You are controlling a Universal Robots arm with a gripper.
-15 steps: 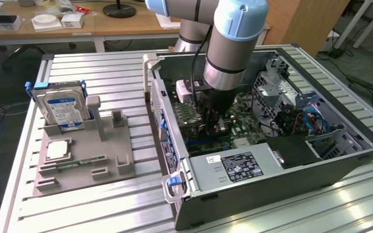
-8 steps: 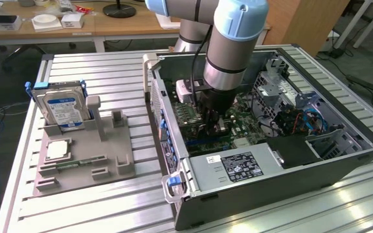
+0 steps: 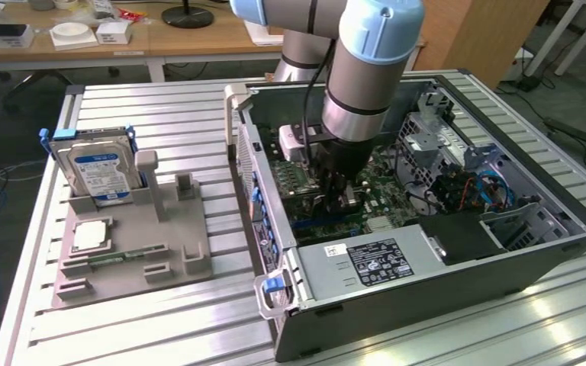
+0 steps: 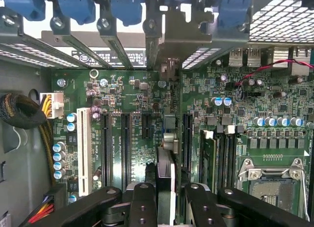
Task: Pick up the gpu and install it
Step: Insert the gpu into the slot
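Exterior view: my claw [image 3: 339, 194] is down inside the open computer case [image 3: 426, 305]. The grey holder [image 3: 186, 263], by the bench [image 3: 161, 114] edge on the exterior view's left, carries the hard drive [image 3: 98, 171] and memory stick [image 3: 128, 255].

Wrist view: the claw is clamped on the gpu [image 4: 166, 170], edge-on just above the motherboard [image 4: 132, 104] slots. Pickup is done, I judge; seating is not.
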